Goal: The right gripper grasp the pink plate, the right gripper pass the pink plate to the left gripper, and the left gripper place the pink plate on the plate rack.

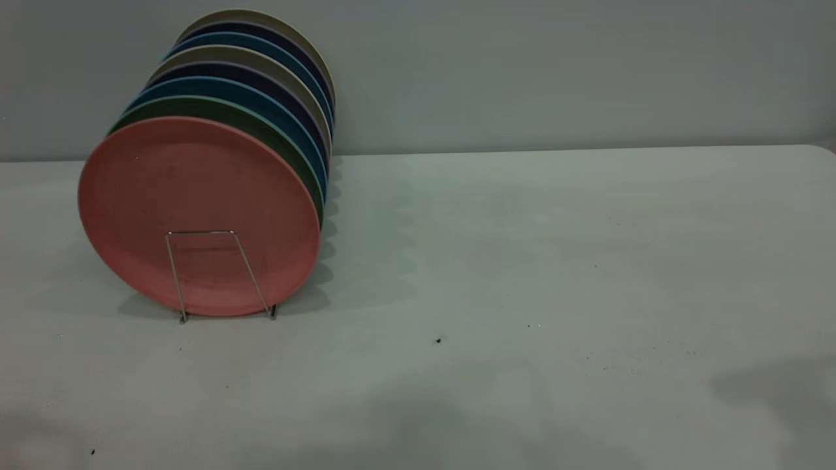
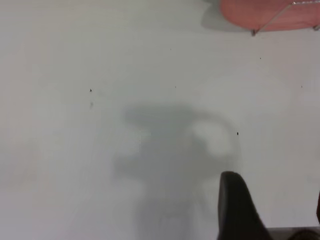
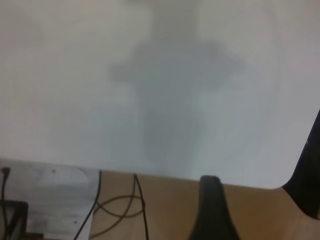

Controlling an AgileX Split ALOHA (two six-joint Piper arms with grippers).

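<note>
The pink plate (image 1: pixel 196 202) stands upright in the front slot of the plate rack (image 1: pixel 199 232), at the table's left. Its lower edge (image 2: pixel 270 12) and a rack wire (image 2: pixel 272 20) also show in the left wrist view. Neither gripper shows in the exterior view. My left gripper (image 2: pixel 275 192) hangs above bare table, well short of the rack, open and empty. My right gripper (image 3: pixel 262 160) is open and empty over the table's edge, with no plate in its view.
Several more plates, the nearest one green (image 1: pixel 261 127), then blue, dark and beige ones, stand in a row behind the pink one. The right wrist view shows the table edge (image 3: pixel 150 172), a wooden floor (image 3: pixel 165 210) and cables (image 3: pixel 120 205) below it.
</note>
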